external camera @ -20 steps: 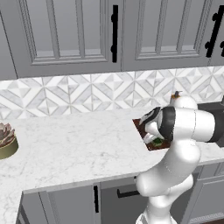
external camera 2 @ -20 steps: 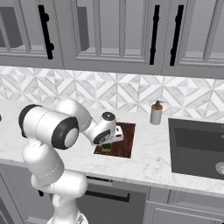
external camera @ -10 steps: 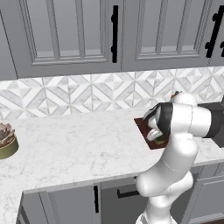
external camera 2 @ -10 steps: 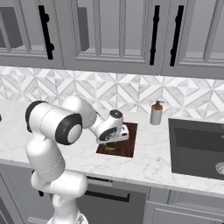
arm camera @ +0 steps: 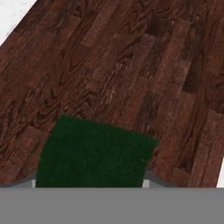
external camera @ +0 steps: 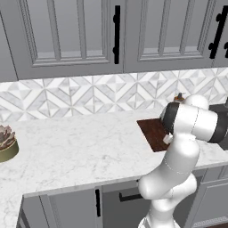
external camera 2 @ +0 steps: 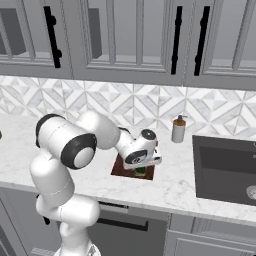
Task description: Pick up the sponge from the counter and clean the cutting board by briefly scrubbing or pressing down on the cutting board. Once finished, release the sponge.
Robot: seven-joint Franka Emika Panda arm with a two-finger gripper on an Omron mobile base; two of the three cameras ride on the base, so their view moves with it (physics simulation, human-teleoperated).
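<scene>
Hand view: sponge pressed onto the board.
We see the gripper (external camera 2: pixel 141 169) clamped on the sponge (arm camera: pixel 94 153), low in the frame, its green top directly beneath the tool. Dark cutting board (arm camera: pixel 131 65) spreads beyond it toward the upper frame, white counter (arm camera: pixel 13 13) at the upper-left corner; letting go here likely leaves the sponge on the board.

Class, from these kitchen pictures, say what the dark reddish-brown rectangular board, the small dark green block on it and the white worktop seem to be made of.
Dark reddish-brown rectangular cutting board: looks like wood with a matt finish; plank seams and grain streaks show.
Small dark green sponge: probably a fibrous scouring pad; its top is dull and finely speckled.
White counter: seems marble or an imitation; smooth, with faint grey veins.
</scene>
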